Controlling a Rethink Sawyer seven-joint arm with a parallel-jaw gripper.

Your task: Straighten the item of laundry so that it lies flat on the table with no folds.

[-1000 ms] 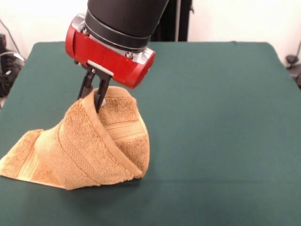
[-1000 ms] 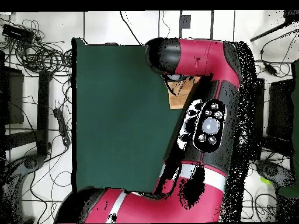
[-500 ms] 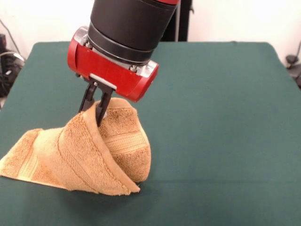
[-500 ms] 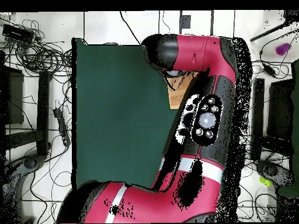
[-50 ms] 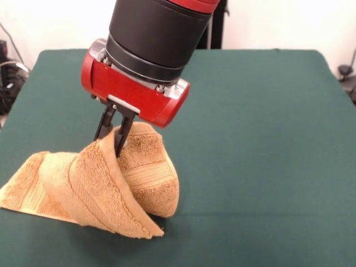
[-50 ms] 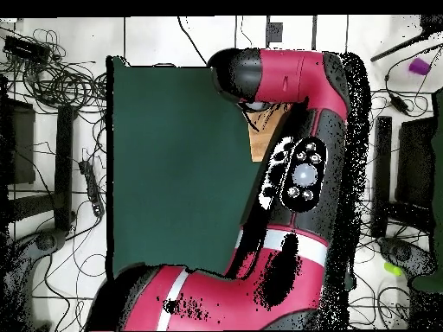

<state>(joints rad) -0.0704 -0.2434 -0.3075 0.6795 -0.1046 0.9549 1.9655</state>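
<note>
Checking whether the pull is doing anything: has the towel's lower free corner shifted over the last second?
Yes. In the front view the towel corner has slid left and nearer the table's front edge, the fold more open.

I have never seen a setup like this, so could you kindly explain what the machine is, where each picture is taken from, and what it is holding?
It is a red and black robot arm with a gripper at its tip. One picture looks across the table, which is covered in dark green cloth; the other looks straight down, where the arm hides most of the towel. The thin black fingers are pinched on a fold of an orange-tan terry towel. That part is lifted into a peak, while the towel's other end rests on the table, so it is not yet flat.
</note>
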